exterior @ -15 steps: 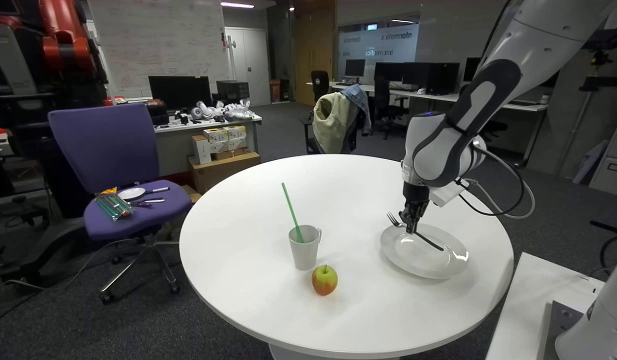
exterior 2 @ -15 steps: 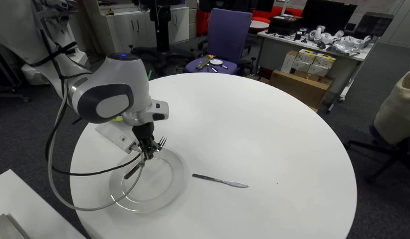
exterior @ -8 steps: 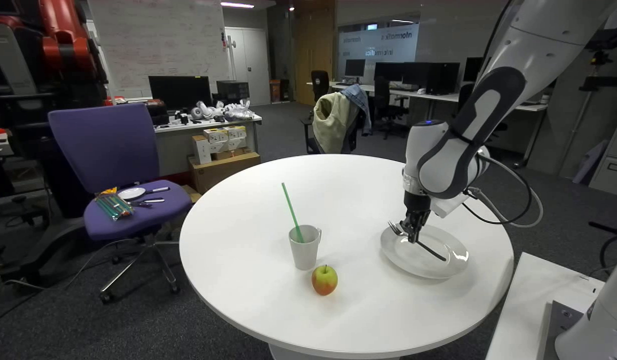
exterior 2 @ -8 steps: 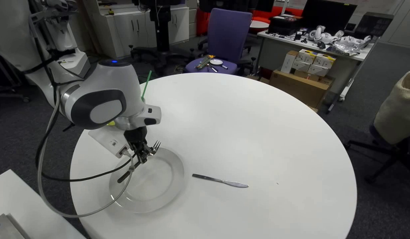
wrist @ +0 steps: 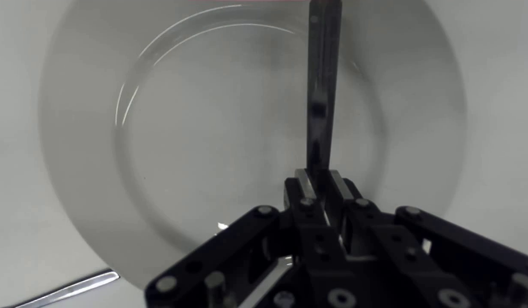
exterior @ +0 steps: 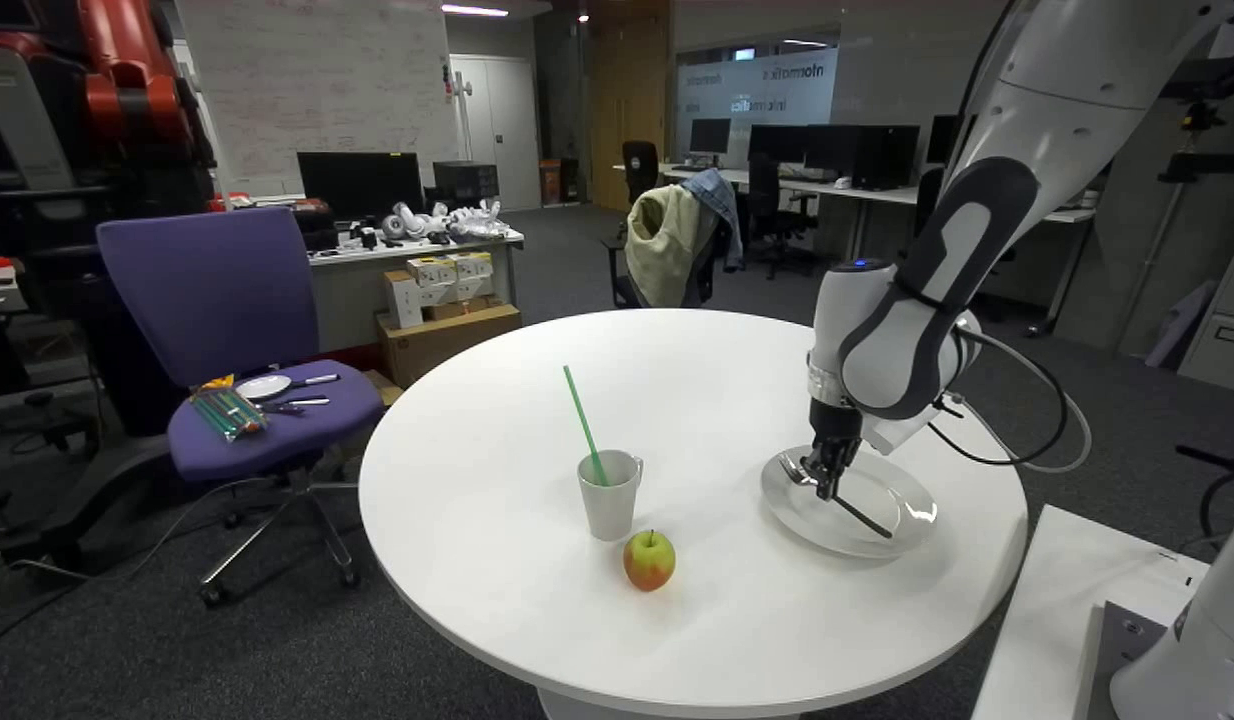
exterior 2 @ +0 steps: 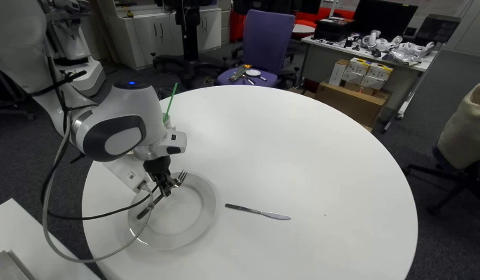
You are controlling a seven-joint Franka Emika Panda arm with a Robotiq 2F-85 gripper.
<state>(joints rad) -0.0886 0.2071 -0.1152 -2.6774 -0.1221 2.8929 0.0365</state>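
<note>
Gripper (wrist: 318, 177) is pointing down over the plate (wrist: 204, 128), jaws standing nearly together with just a thin gap, and is pinching the fork (wrist: 322, 85) around its middle, tines showing on one side, dark handle on the other. In an exterior view the tines are pointing far left and the handle is slanting near right, all above the plate (exterior: 857, 535); can't tell if any of it is touching. Plate is lying flat on the right part of the round white table (exterior: 497, 420). White mug (exterior: 609, 510) is standing upright well left of the plate, green straw (exterior: 581, 415) leaning left out of it. Apple (exterior: 649, 562) is sitting just beside the mug, on its near right side. In an exterior view the knife (exterior 2: 258, 212) is lying on the table right of the plate, near but apart, blade pointing right. Arm (exterior: 977, 220) is reaching in from the right in an exterior view. Purple chair (exterior: 212, 290) is standing at left, a packet of green sticks (exterior: 227, 412) resting on its seat. Pale jacket (exterior: 665, 245) is hanging on a chair at the far side, monitor (exterior: 360, 185) standing far left
</note>
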